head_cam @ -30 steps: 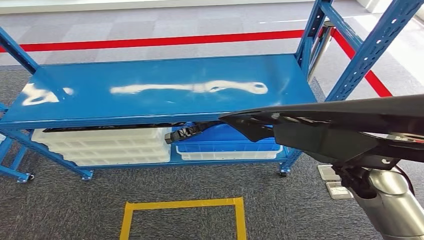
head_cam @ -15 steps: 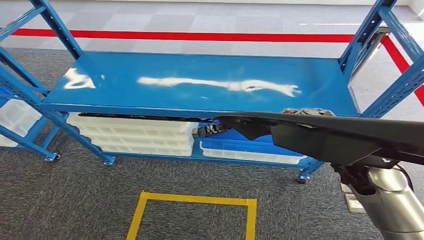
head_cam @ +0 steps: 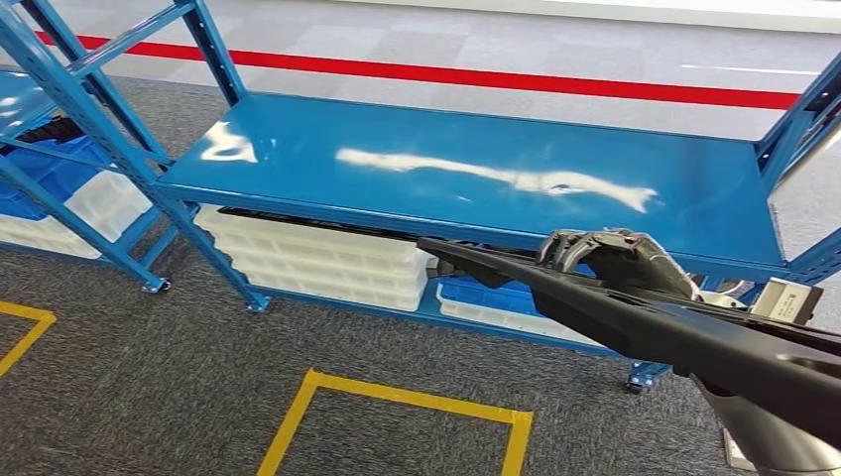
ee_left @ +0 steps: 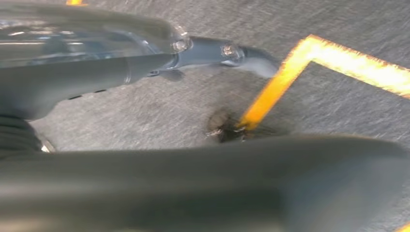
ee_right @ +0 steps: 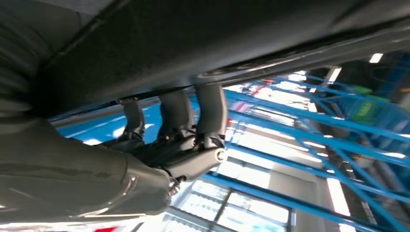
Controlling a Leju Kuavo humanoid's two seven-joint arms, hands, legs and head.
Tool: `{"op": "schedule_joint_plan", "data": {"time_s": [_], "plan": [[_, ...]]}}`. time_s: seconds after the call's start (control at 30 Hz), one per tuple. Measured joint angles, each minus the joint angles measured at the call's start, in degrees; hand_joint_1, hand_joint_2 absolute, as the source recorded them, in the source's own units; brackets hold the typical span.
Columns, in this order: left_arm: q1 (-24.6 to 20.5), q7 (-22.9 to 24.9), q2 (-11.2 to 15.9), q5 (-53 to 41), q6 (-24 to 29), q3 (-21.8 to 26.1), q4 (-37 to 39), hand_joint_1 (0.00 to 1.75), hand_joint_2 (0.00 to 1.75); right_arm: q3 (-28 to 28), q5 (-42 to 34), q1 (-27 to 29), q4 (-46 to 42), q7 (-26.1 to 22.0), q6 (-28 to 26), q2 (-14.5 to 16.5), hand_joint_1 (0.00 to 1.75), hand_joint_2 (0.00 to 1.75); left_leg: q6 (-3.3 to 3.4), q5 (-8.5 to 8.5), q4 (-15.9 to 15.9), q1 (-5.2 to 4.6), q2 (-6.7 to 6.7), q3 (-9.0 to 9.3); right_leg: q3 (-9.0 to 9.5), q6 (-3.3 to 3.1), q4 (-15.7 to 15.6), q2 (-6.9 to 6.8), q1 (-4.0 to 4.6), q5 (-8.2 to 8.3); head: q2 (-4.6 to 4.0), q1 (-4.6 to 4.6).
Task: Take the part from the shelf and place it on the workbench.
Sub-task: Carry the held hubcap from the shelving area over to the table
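No text or label seems legible anywhere (wrist views blurred).

1. Grey carpet (head_cam: 149, 377) is covering the floor, with yellow tape (head_cam: 397, 397) marking a square on it.
2. A red line (head_cam: 516, 79) is running across the lighter floor beyond.
3. White bins (head_cam: 317, 263) and blue bins (head_cam: 486, 297) are sitting under the blue rack's glossy surface.
4. Overhead light is glaring off that surface.

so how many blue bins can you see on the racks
2. One blue bin sits on the lower shelf beside the stacked white trays; another blue bin is in the left rack. The black part may hide more.
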Motion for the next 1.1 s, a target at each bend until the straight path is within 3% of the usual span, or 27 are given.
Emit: {"op": "schedule_joint_plan", "data": {"time_s": [0.07, 0.13, 0.2, 0.23, 0.27, 0.33, 0.4, 0.47, 0.5, 0.57, 0.63, 0.67, 0.7, 0.73, 0.8, 0.87, 0.93, 0.97, 1.0, 1.03, 1.1], "plan": [[-0.07, 0.0, -0.15, 0.04, 0.02, 0.0, 0.02, 0.0, 1.75, 0.16, 0.07, -0.03, -0.38, -0.45, 0.37, 0.02, 1.75, 1.75, -0.69, -1.9, 3.0, 0.04, 2.29, -1.47, 0.12, -0.47, -0.12, -1.53, -0.26, 0.07, 0.0, -0.03], [-0.36, -0.03, -0.25, 0.14, 0.04, 0.0, 0.03, 0.0, 1.75, 0.26, 0.14, -0.07, -0.64, -0.66, 0.81, 0.02, 1.75, 1.75, -1.51, -5.09, 9.68, 0.36, 5.02, -4.65, 0.13, -0.69, -0.13, -3.11, -0.19, -0.01, 0.0, -0.05], [-0.39, -0.01, -0.32, 0.26, 0.06, 0.0, 0.04, 0.0, 1.75, 0.32, 0.23, -0.14, -0.77, -0.71, 1.12, 0.02, 1.75, 1.75, -1.96, -6.36, 14.43, 0.75, 5.8, -6.91, 0.15, -0.7, -0.12, -4.65, -0.18, -0.11, 0.0, -0.05], [-0.33, 0.04, -0.37, 0.3, 0.11, 0.0, 0.05, 0.0, 1.75, 0.33, 0.27, -0.2, -0.86, -0.74, 1.21, 0.02, 1.75, 1.75, -2.0, -5.56, 13.94, 0.86, 5.98, -6.64, 0.19, -0.67, -0.12, -5.36, -0.18, -0.16, 0.0, -0.06], [-0.27, 0.09, -0.4, 0.33, 0.21, 0.0, 0.05, 0.0, 1.75, 0.34, 0.29, -0.31, -0.99, -0.81, 1.26, 0.02, 1.75, 1.75, -1.9, -3.89, 11.31, 0.89, 6.27, -5.29, 0.27, -0.6, -0.12, -6.03, -0.18, -0.23, 0.0, -0.06], [-0.31, 0.23, -0.41, 0.35, 0.43, 0.0, 0.04, 0.0, 1.75, 0.3, 0.32, -0.62, -1.33, -1.11, 1.31, 0.02, 1.75, 1.75, -1.39, -0.62, 3.67, 0.49, 8.06, -1.36, 0.5, -0.35, -0.17, -7.23, -0.12, -0.4, 0.0, -0.06], [-0.42, 0.42, -0.4, 0.32, 0.57, 0.0, 0.04, 0.0, 1.75, 0.24, 0.39, -0.82, -1.55, -1.5, 1.32, 0.04, 1.75, 1.75, -0.83, 0.28, -0.22, -0.14, 9.57, 0.51, 0.66, 0.14, -0.28, -8.23, 0.01, -0.55, 0.0, -0.04], [-0.25, 0.59, -0.33, 0.19, 0.83, 0.0, 0.04, 0.0, 1.75, 0.26, 0.58, -0.81, -1.6, -1.7, 1.34, 0.09, 1.75, 1.75, -0.25, 0.14, -0.52, -0.49, 9.03, 0.48, 1.11, 0.82, -0.73, -9.21, 0.03, -0.57, 0.0, -0.04], [-0.06, 0.65, -0.26, 0.13, 0.98, 0.0, 0.03, 0.0, 1.75, 0.28, 0.68, -0.77, -1.61, -1.75, 1.36, 0.12, 1.75, 1.75, 0.1, 0.33, -0.88, -0.44, 8.55, 0.68, 1.42, 1.15, -0.8, -9.01, -0.03, -0.77, 0.0, -0.03], [0.06, 0.69, -0.14, 0.07, 1.21, 0.0, 0.03, 0.0, 1.75, 0.25, 0.75, -0.69, -1.64, -1.86, 1.45, 0.14, 1.75, 1.75, 0.94, 0.82, -1.78, -0.19, 7.65, 1.23, 0.95, 1.33, 1.08, -6.65, 0.0, -2.46, 0.0, -0.01], [-0.11, 0.68, -0.07, 0.07, 1.3, 0.0, 0.03, 0.0, 1.75, 0.16, 0.78, -0.39, -1.62, -1.94, 1.55, 0.13, 1.75, 1.75, 1.43, 0.97, -2.07, -0.14, 6.59, 1.43, -2.05, 0.94, 7.29, -3.93, 0.23, -5.81, 0.0, 0.0], [-0.18, 0.67, -0.04, 0.07, 1.33, 0.0, 0.03, 0.0, 1.75, 0.14, 0.78, -0.14, -1.58, -1.94, 1.59, 0.11, 1.75, 1.75, 1.55, 0.95, -2.05, -0.25, 5.93, 1.45, -3.87, 0.77, 10.76, -3.4, 0.37, -7.1, 0.0, 0.01], [-0.19, 0.63, -0.03, 0.07, 1.37, 0.01, 0.03, 0.0, 1.75, 0.14, 0.79, 0.09, -1.53, -1.94, 1.63, 0.11, 1.75, 1.75, 1.59, 0.92, -2.0, -0.36, 5.22, 1.47, -5.21, 0.68, 13.09, -3.21, 0.5, -7.5, 0.0, 0.01], [-0.14, 0.56, -0.03, 0.07, 1.41, 0.01, 0.03, 0.0, 1.75, 0.14, 0.79, 0.22, -1.51, -1.94, 1.69, 0.12, 1.75, 1.75, 1.6, 0.89, -1.92, -0.45, 4.51, 1.49, -5.72, 0.62, 13.58, -3.11, 0.61, -6.79, 0.0, 0.0], [-0.07, 0.17, -0.03, 0.23, 1.35, 0.03, 0.03, 0.0, 1.75, 0.07, 0.78, 0.14, -1.48, -1.94, 1.88, 0.14, 1.75, 1.75, 1.49, 0.68, -1.5, -0.47, 3.01, 1.48, -3.93, 0.55, 8.48, -2.25, 0.64, -2.6, 0.0, 0.0], [-0.19, -0.32, 0.01, 0.6, 1.2, 0.08, 0.03, 0.0, 1.75, -0.3, 0.75, -0.13, -1.45, -2.04, 2.19, 0.16, 1.75, 1.75, 1.13, 0.29, -0.6, -0.47, 1.48, 0.92, -1.59, 0.44, 2.36, 0.52, 0.38, 0.37, 0.0, -0.03], [-0.24, -0.54, 0.09, 0.98, 1.13, 0.14, 0.03, 0.0, 1.75, -0.83, 0.67, -0.33, -1.39, -2.26, 2.47, 0.17, 1.75, 1.75, 0.68, 0.17, 0.03, -0.29, 0.11, 0.14, -0.99, 0.16, 0.52, 1.97, 0.33, 0.45, 0.0, -0.07], [-0.15, -0.56, 0.14, 1.09, 1.14, 0.16, 0.03, 0.0, 1.75, -1.02, 0.62, -0.46, -1.38, -2.37, 2.58, 0.19, 1.75, 1.75, 0.51, 0.23, 0.09, -0.14, -0.57, -0.09, -0.92, -0.07, 0.4, 1.45, 0.38, 0.41, 0.0, -0.08], [0.03, -0.56, 0.16, 1.16, 1.13, 0.19, 0.04, 0.0, 1.75, -1.12, 0.57, -0.63, -1.36, -2.43, 2.67, 0.23, 1.75, 1.75, 0.29, 0.18, 0.16, -0.12, -0.53, -0.18, -0.77, -0.31, 0.31, 0.73, 0.38, 0.39, 0.0, -0.08], [0.14, -0.56, 0.15, 1.18, 1.11, 0.2, 0.06, 0.0, 1.75, -1.18, 0.55, -0.76, -1.35, -2.47, 2.77, 0.27, 1.75, 1.75, 0.0, -0.16, 0.66, -0.19, 0.34, -0.42, -0.55, -0.6, 0.23, -0.01, 0.3, 0.34, 0.0, -0.1], [0.03, -0.57, 0.13, 1.17, 1.03, 0.2, 0.09, 0.0, 1.75, -1.34, 0.53, -0.78, -1.33, -2.51, 2.99, 0.31, 1.75, 1.75, -0.74, -2.14, 4.32, -0.21, 3.41, -2.26, -0.14, -1.05, 0.1, -1.7, 0.14, 0.16, 0.0, -0.14]]}}
